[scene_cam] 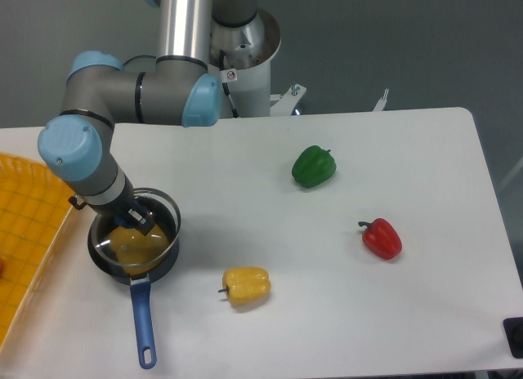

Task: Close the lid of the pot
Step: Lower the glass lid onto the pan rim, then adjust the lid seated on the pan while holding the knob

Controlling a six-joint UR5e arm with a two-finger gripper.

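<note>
Sitting at the left side of the white table (343, 314), the small round black pan with a long blue handle (140, 307) lies just beside the yellow mesh basket (29, 224). The gripper (139, 219) is clamped on the round clear glass lid (151, 236), over the pan. A yellow pepper (246, 286) lies nearby to the right.

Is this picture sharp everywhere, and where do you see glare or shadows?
In the fixed camera view, the green pepper, red pepper and yellow pepper look sharp, with soft, short shadows on the white table; the clear glass lid shows faint rim reflections over the black pan with a blue handle; the gripper is partly hidden.
</note>
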